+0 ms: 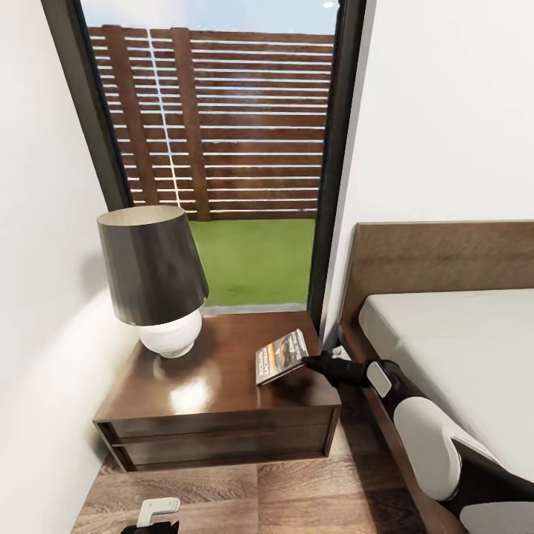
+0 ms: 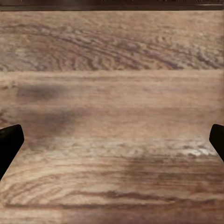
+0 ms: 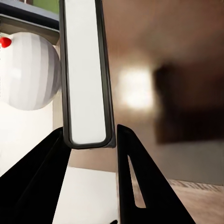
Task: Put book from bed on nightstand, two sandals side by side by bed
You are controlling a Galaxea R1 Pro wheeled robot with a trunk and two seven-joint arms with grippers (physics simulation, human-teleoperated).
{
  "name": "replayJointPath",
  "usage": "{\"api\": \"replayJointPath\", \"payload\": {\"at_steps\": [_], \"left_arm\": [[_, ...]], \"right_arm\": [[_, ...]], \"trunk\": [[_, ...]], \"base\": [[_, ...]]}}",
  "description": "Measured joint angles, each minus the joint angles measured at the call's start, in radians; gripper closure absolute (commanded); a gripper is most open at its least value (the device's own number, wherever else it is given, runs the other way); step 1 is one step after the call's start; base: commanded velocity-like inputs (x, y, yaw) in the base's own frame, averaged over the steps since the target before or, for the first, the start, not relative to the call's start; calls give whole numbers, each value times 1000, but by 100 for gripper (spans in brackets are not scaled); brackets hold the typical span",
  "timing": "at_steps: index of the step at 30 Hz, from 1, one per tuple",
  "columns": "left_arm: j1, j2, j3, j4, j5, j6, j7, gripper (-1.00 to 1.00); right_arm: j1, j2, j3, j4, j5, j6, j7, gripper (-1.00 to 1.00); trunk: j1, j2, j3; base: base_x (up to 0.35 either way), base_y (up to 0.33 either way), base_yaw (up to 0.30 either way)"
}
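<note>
Gripping the book by its edge, the right tool held it tilted over the nightstand near its bed-side rim. Let go there, it might have slid off toward the bed. Cover writing was too small to read. The left tool hung wide open above the floor.

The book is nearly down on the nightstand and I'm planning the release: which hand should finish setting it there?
Right. The right hand is shut on the book, which sits tilted over the nightstand top beside the lamp. The left hand hangs open over bare floor, away from the book.
</note>
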Motion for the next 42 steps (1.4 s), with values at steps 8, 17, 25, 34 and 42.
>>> {"api": "replayJointPath", "payload": {"at_steps": [8,17,25,34,42], "left_arm": [[0,0,0,0,0,0,0,-100],[0,0,-1,0,0,-1,1,-100],[0,0,-1,0,0,-1,1,-100],[0,0,-1,0,0,-1,1,-100],[0,0,-1,0,0,-2,1,-100]], "right_arm": [[-12,-2,0,0,0,-1,-19,100],[-25,-2,0,0,-1,0,-38,100],[-29,1,1,0,0,0,-42,100],[-34,3,1,0,2,-1,-68,100],[-38,5,1,1,-1,0,-79,100]], "trunk": [[1,0,-4],[3,-2,-27],[3,-2,-27],[5,-3,-42],[5,-3,-43]], "base": [[0,0,0],[0,0,0],[0,0,0],[0,0,0],[0,0,0]]}}
